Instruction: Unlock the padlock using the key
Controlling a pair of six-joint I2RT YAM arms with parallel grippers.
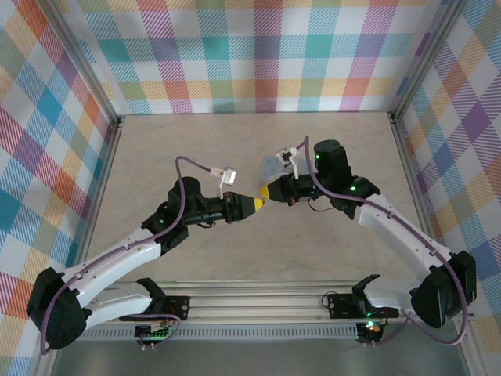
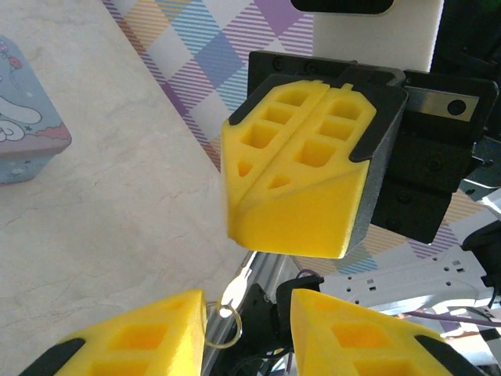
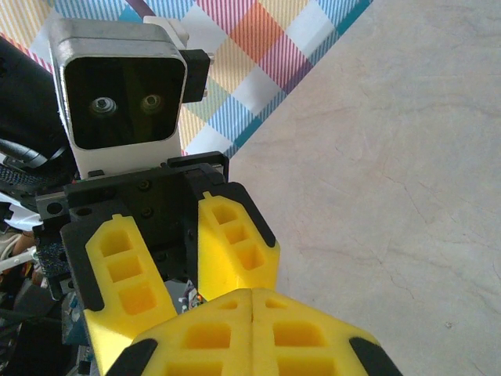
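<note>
left end effector point(image 2: 246, 304): fingers apart, wire ring point(image 2: 223, 325) hangs between them
right end effector point(image 3: 252, 301): pads pressed together, dead ahead of it, tip to tip

The counter point(image 1: 196, 149) is a pale beige, faintly marbled slab with metal rails point(image 1: 106, 168) along its left, right and near edges. A pale blue cartoon-printed tin box point(image 2: 19, 117) lies flat on it, near the counter's middle.
</note>
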